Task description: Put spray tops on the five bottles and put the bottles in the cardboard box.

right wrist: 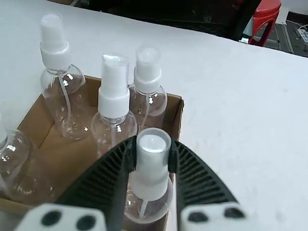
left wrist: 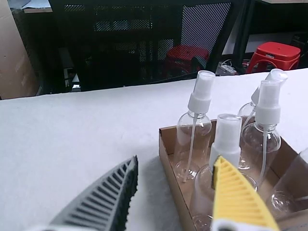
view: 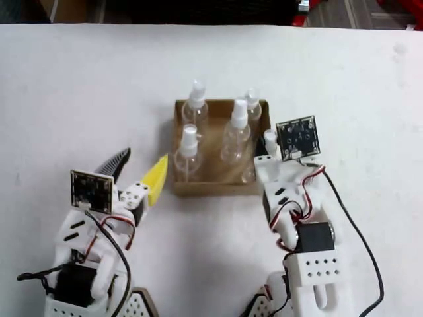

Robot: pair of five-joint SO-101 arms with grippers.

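Observation:
The cardboard box point(view: 218, 179) sits mid-table with several clear bottles standing in it, each with a white spray top: two at the back point(view: 195, 105) point(view: 252, 104), one in the middle point(view: 236, 132), one front left point(view: 188, 152). My right gripper point(right wrist: 152, 144) is shut on the spray top of another bottle point(right wrist: 148, 195), which stands at the box's front right corner point(view: 268, 140). My left gripper point(view: 142, 163) hangs open just left of the box, its grey finger point(left wrist: 106, 197) and yellow finger point(left wrist: 238, 197) spread wide and holding nothing.
White table all round the box, with free room to the left, right and behind. The table's far edge point(view: 211, 25) borders a dark chair and red stools point(left wrist: 276, 53). A black cable point(view: 357, 231) trails beside the right arm.

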